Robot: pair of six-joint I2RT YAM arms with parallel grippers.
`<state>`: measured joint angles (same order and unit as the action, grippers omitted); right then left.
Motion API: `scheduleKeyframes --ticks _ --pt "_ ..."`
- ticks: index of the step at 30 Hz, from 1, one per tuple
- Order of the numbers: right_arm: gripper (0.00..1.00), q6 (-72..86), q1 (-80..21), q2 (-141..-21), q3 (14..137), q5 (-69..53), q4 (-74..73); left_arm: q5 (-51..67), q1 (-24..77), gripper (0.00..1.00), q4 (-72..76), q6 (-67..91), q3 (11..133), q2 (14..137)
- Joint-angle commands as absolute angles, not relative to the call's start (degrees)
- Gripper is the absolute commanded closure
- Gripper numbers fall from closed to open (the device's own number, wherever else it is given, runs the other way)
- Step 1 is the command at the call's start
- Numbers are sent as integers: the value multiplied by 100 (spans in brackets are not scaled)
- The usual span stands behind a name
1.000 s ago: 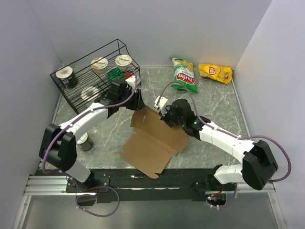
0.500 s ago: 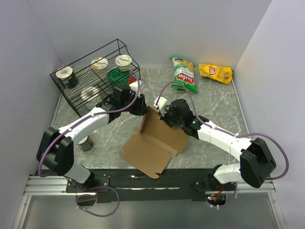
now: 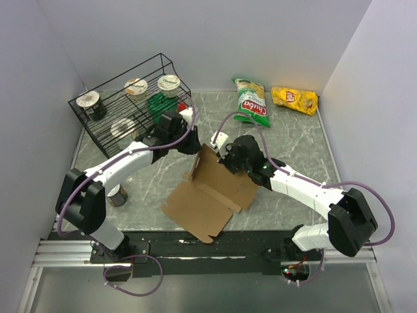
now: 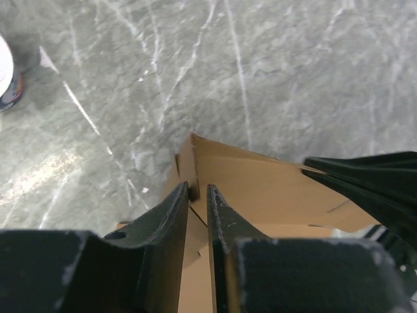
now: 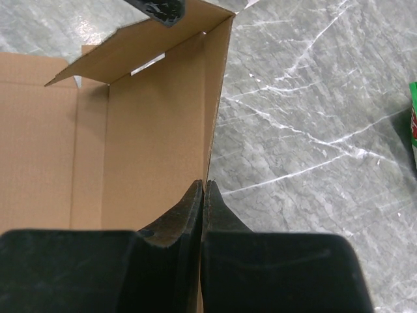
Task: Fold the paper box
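The paper box (image 3: pixel 207 189) is a brown cardboard sheet lying mid-table, its far wall lifted upright. My right gripper (image 3: pixel 228 158) is shut on the upper edge of that wall (image 5: pixel 163 130), fingertips (image 5: pixel 195 195) pressed together over the cardboard. My left gripper (image 3: pixel 195 145) is at the wall's left corner. In the left wrist view its jaws (image 4: pixel 197 192) stand a narrow gap apart, astride the corner where a small side flap (image 4: pixel 184 160) meets the wall. The gap is wider than the cardboard, so this gripper is open.
A black wire rack (image 3: pixel 104 120) with several lidded cups stands at the back left. A green chip bag (image 3: pixel 253 101) and a yellow one (image 3: pixel 294 99) lie at the back. A can (image 3: pixel 116 193) stands beside the left arm.
My left gripper has moved right to the raised wall's left corner, and its jaws have narrowed. The wall's left side flap has been folded inward. The right gripper keeps its hold.
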<state>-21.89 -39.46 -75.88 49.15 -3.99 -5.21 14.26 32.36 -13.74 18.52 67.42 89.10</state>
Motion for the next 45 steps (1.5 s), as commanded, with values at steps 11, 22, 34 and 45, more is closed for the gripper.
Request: scheduleKeyframes --ticks 11,22,34,45 --pt "100 -2259 -3990 -7602 4939 -440 -193 1134 3349 87 -1687 1635 7347 9351" --pt "100 -2417 -4139 -7725 4992 -114 -308 529 3419 99 -2899 1108 8858 10308" --pt "100 -2408 -4175 -7892 5062 -9 -334 228 3463 97 -3463 1213 9913 10766" --pt "100 -2303 -4166 -7910 5054 44 -307 -299 3147 14 -2568 1335 8448 9566"
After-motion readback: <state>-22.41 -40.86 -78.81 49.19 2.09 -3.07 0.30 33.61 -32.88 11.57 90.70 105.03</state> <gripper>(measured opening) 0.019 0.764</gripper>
